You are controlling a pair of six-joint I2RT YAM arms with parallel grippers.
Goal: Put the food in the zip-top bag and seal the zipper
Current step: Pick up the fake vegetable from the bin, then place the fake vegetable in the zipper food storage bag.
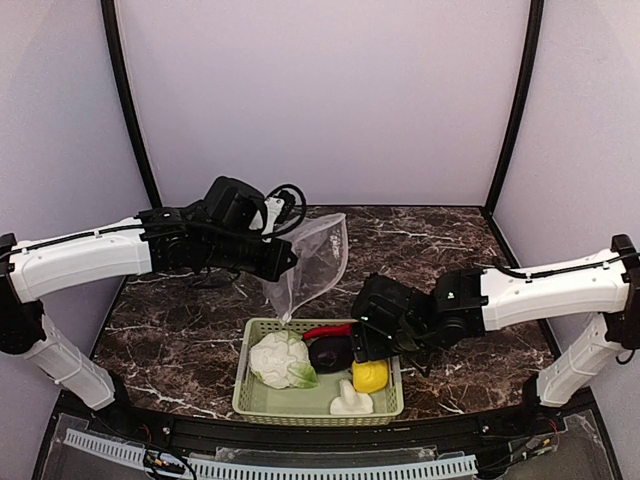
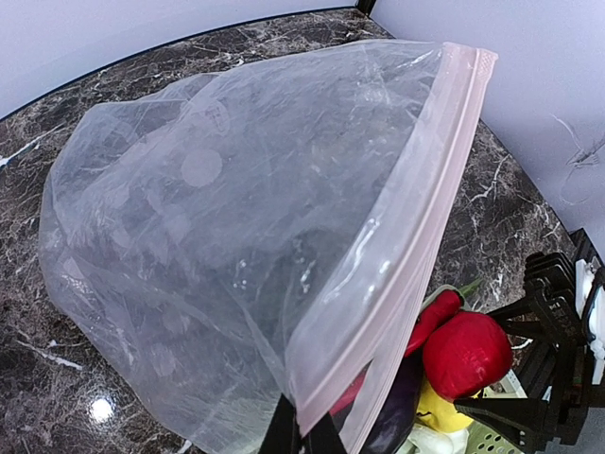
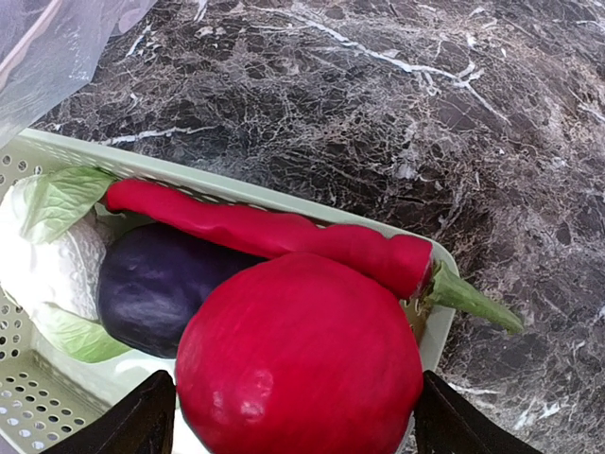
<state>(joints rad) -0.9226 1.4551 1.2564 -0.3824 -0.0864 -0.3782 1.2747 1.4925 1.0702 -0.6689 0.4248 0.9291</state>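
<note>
My left gripper (image 2: 302,437) is shut on the zipper strip (image 2: 416,236) of the clear zip-top bag (image 2: 236,236) (image 1: 315,262) and holds the bag up off the table, behind the basket. No slider shows. My right gripper (image 3: 298,416) is closing around the red pepper (image 3: 298,364) at the basket's right end (image 1: 365,335). The red chili (image 3: 265,232), the purple eggplant (image 3: 161,284) and the cauliflower (image 1: 280,360) lie in the basket, with the yellow pepper (image 1: 370,376) and the white mushroom (image 1: 350,403).
The pale green perforated basket (image 1: 245,375) stands at the table's near edge, between the arms. The marble table (image 1: 440,240) is walled by pale panels at the back and sides. The bag hangs close to the basket's far rim.
</note>
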